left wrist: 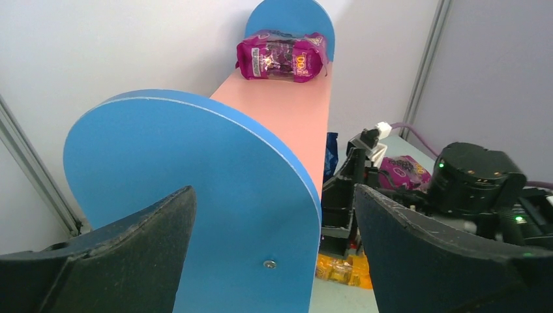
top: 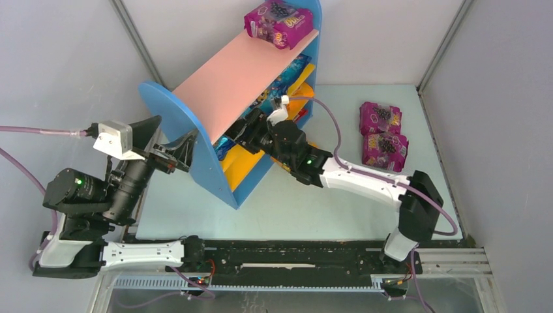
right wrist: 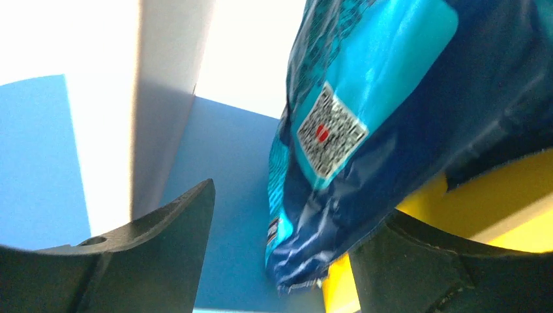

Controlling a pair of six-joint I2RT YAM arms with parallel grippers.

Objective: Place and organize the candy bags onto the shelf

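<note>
The blue candy bag (right wrist: 365, 130) lay on a yellow board of the shelf (top: 195, 140), its lower corner between the right gripper (right wrist: 297, 208) jaws, which stood apart and clamped nothing. We judged that pulling out carelessly might snag the slippery pouch and drag it off. It looked glossy and crinkled, barcode outward. The left gripper (left wrist: 274, 192), also apart, faced the blue side panel.

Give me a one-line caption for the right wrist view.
Right end effector, open, inside the shelf, blue candy bag between its fingers, yellow board alongside.
</note>
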